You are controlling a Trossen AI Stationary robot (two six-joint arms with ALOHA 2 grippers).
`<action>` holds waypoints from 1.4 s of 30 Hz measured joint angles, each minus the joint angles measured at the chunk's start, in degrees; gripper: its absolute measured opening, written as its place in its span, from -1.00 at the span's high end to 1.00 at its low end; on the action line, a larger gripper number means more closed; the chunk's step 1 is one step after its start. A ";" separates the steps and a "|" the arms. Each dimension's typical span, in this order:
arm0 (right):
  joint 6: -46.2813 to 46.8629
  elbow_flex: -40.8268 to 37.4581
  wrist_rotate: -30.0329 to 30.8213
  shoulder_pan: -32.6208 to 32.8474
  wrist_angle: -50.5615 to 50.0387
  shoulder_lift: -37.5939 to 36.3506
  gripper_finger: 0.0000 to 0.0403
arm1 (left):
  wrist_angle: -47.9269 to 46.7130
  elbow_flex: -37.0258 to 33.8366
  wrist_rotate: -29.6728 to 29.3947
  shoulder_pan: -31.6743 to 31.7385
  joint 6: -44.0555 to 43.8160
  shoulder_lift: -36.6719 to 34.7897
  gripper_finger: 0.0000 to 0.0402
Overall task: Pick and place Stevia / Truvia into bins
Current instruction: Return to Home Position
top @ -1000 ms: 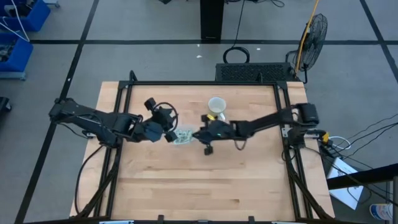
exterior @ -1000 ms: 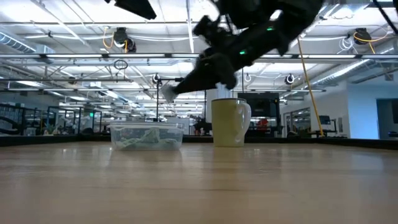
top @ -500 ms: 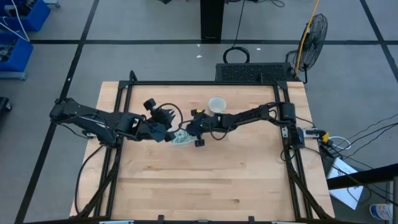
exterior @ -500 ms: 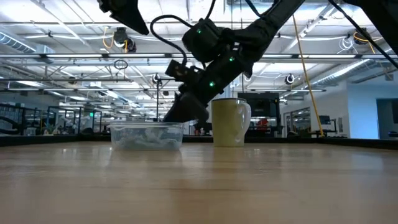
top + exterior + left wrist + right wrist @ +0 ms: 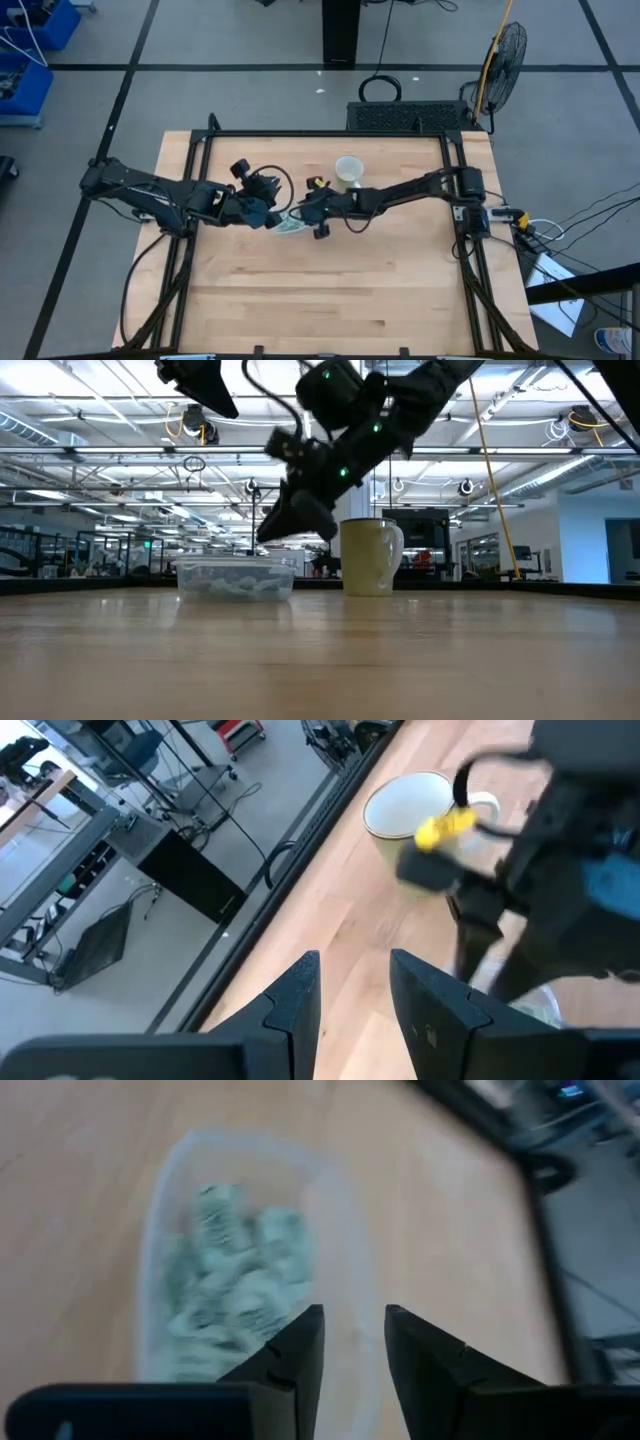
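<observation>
Stevia packets (image 5: 228,1285) heaped pale green and white inside the clear oval bin (image 5: 160,1200), near the middle of the table (image 5: 330,300), a little toward its far side. Too jumbled for an exact count: several at least, overlapping. None to be seen loose on the wood in the high view, and none in either gripper. One bin only. Near it, farther back and toward the right arm's side, one white mug (image 5: 348,170), upright, apart from the bin.

Right gripper (image 5: 350,1325) directly above the bin, raised clear of its rim in the low view, fingers a narrow gap apart with nothing between them. Left gripper (image 5: 355,970) close at the bin's other side, likewise raised, fingers parted by a similar small gap, empty. Two grippers in all, meeting over the bin from opposite sides.

Judged from this: placing finished, retreat to the rest pose in hand. Next move: lift each gripper straight up before swinging back, right arm kept off the mug close by its forearm, left arm drawn away to its own side so as not to cross the other. Little to go wrong beyond a brush against bin or mug
</observation>
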 joint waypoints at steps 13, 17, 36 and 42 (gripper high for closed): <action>3.72 0.02 5.33 1.83 -23.76 -18.98 0.48 | -3.86 0.02 6.02 -0.45 -1.86 -0.45 0.36; 10.45 0.02 13.08 3.13 -37.10 -29.21 0.48 | -11.60 0.02 3.63 -0.52 -5.27 -3.68 0.36; 35.97 -36.04 1.63 6.09 -32.88 -79.70 0.48 | -3.24 -25.40 6.19 -8.38 -8.14 -43.20 0.36; 38.49 -46.75 -2.90 6.06 -28.48 -91.29 0.48 | 28.30 -43.08 22.19 -8.43 6.05 -52.63 0.36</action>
